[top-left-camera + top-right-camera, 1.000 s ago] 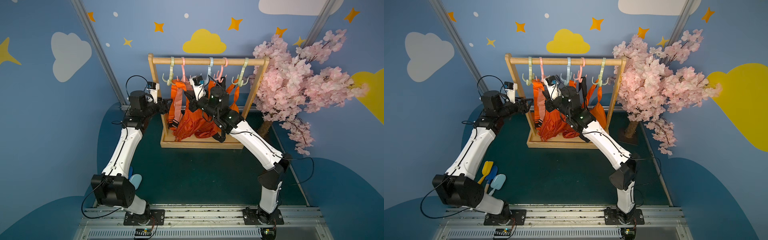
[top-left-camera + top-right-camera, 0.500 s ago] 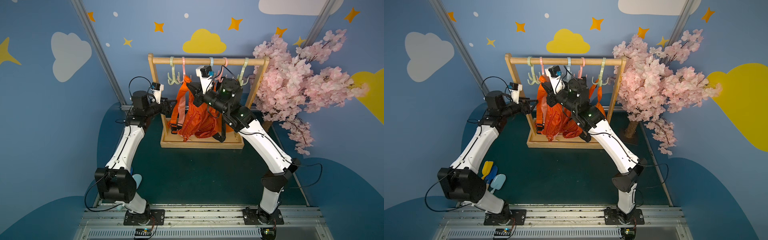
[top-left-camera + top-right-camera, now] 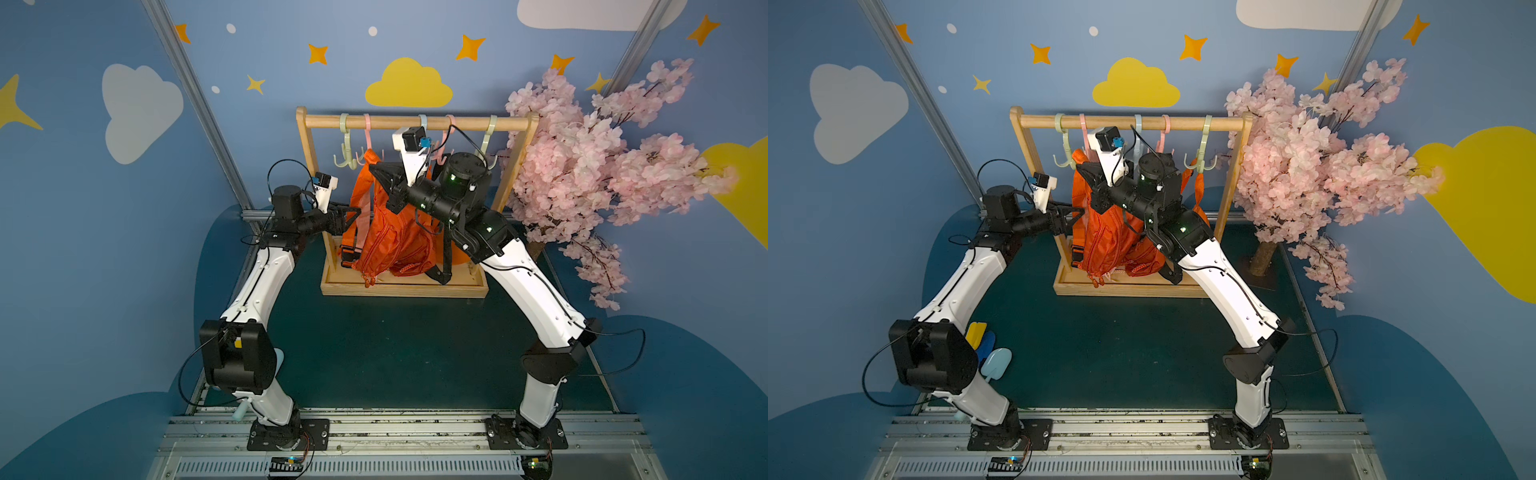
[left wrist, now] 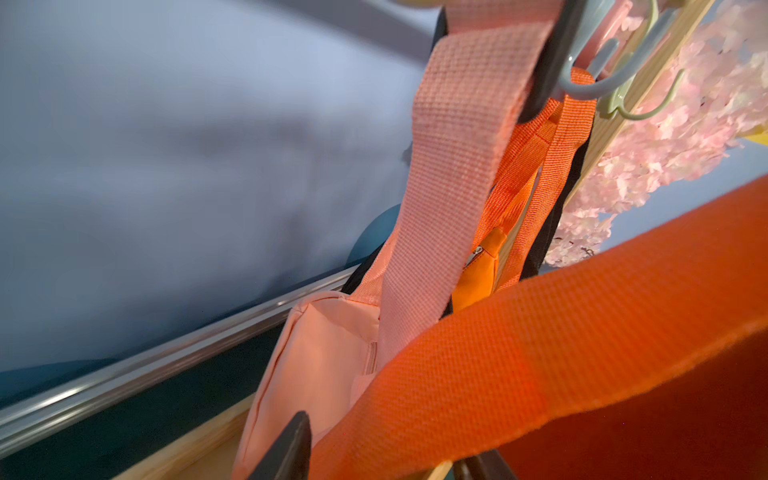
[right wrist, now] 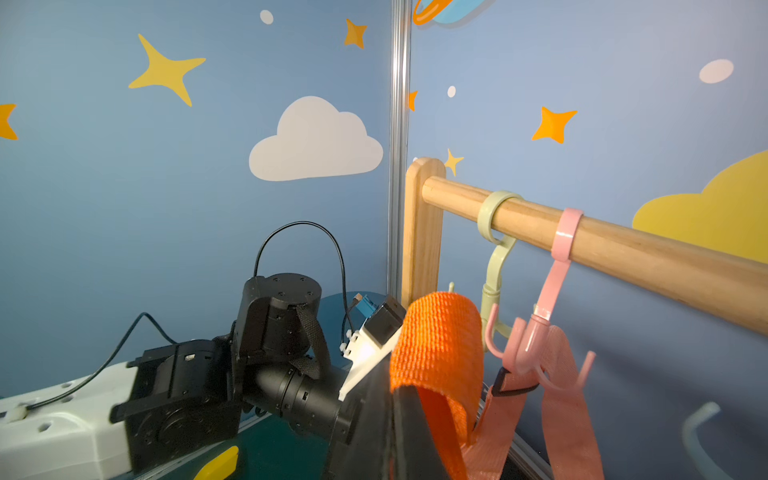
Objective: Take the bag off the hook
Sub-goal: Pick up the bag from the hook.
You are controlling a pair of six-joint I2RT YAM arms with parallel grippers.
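Two arms work the orange bag point(image 3: 390, 245) hanging by the wooden rack's point(image 3: 324, 122) left post: right fingers point(image 5: 399, 428) pinch its top loop point(image 5: 436, 345), seemingly lifted clear of the pink hook point(image 5: 536, 336); left fingers point(image 4: 291, 449) straddle another strap point(image 4: 540, 353), grip unclear; carrying it out remains.

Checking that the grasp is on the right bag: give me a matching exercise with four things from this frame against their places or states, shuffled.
Things:
1. orange strap loop
2. pink strap
3. blossom tree
4. wooden rail

Places or states:
A. hangs from the pink hook
B. stands beside the rack
C. lies across the rack's top
D. pinched in the right tool

Pairs: 1-D, 2-A, 3-B, 4-C
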